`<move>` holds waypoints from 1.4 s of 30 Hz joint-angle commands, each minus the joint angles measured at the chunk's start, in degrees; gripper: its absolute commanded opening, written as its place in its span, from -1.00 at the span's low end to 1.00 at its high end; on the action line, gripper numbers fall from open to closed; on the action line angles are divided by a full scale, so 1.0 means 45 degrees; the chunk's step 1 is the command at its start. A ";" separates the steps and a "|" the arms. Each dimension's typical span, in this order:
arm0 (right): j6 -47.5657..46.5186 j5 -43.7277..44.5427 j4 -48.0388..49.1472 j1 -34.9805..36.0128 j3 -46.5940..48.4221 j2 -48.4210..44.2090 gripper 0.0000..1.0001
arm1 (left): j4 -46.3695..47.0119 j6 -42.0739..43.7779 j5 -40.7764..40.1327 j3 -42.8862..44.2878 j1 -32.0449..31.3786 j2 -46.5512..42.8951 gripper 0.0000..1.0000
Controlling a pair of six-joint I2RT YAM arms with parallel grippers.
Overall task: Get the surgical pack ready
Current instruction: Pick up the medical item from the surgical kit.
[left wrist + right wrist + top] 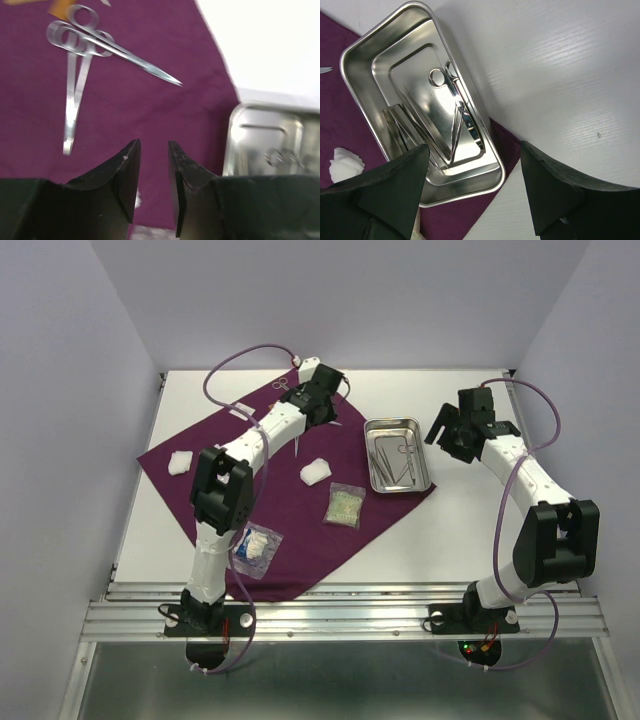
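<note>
The dark-purple cloth [290, 510] lies as a diamond on the table, with the steel tray [398, 426] on its right corner. Scissors [451, 84] and tweezers [400, 127] lie inside the tray [367, 47]. Two more scissor-like tools lie on the cloth [150, 110] ahead of my left gripper [154, 146]. That gripper is open, nothing between its fingers. My left gripper [318, 408] hovers over the cloth's far part. My right gripper [472, 152] stands wide open just to the right of the tray.
Two white gauze pads [181, 462] [316, 472] and two clear packets [346, 505] [255, 548] lie on the cloth. Bare white table [470, 530] stretches to the right of the tray. Lilac walls close in three sides.
</note>
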 commanded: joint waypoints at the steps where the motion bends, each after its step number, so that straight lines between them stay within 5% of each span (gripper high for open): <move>1: -0.0006 0.0088 0.0279 0.0023 0.0191 -0.0159 0.57 | -0.1425 0.1121 -0.1118 0.1007 0.1026 0.0371 -0.21; 10: -0.0065 0.0127 0.0103 0.0023 0.0406 -0.0061 0.57 | -0.1877 0.2272 -0.0183 0.2141 0.2161 0.2149 0.06; 23: -0.0026 0.0010 0.0122 0.0023 0.0484 0.0115 0.57 | -0.1721 0.2450 0.0444 0.1536 0.2455 0.3323 0.04; 33: -0.0026 0.0068 0.0084 0.0023 0.0426 0.0115 0.57 | -0.1623 0.2372 0.1147 0.1361 0.2806 0.3637 -0.33; 37: -0.0006 0.0010 0.0142 0.0023 0.0426 0.0134 0.57 | -0.1604 0.2294 0.0971 0.1126 0.2826 0.2817 -0.60; 42: 0.0072 -0.0166 0.0200 0.0023 0.0582 0.0329 0.57 | -0.1467 0.2235 0.0912 0.0248 0.2826 0.1004 -0.69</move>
